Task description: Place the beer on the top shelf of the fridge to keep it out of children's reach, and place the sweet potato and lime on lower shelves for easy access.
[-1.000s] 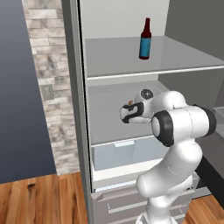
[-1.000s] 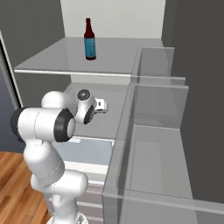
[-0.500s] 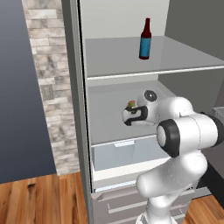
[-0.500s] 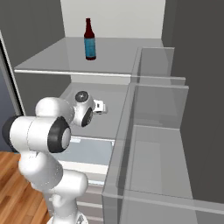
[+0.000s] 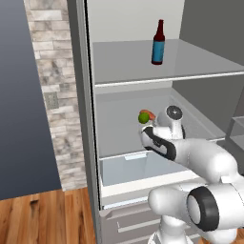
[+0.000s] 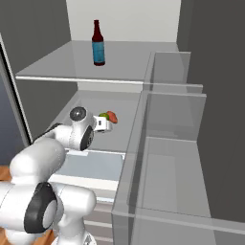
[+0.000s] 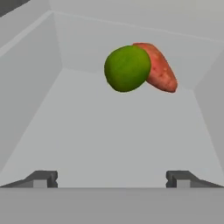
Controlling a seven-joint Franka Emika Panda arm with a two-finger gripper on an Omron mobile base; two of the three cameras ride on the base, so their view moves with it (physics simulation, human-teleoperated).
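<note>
The lime (image 7: 127,68) is sitting on the lower shelf (image 5: 121,138) of the fridge (image 6: 43,33), right beside the sweet potato (image 7: 158,68) and overlapping it from the hand view, so the two are probably touching. It looks like a small, firm, smooth-skinned ball, light but apt to roll, so any further hold would best go across its widest part, with the fingers squeezing gently from either side. It is showing a glossy yellow-green skin, while the tuber behind it is orange-red, stubby and tapering at its ends, stiff and rougher, easiest to pinch across its middle. The gripper (image 7: 111,178) is hanging just in front of both with its jaws standing wide apart and nothing between them, the two dark fingertips (image 7: 41,178) flanking bare shelf. The beer (image 5: 158,43) is standing upright on the top shelf (image 6: 72,76), a dark bottle with a blue label, fragile glass and top-heavy, best taken around the body. Everything appears to be resting where the task wants it.
</note>
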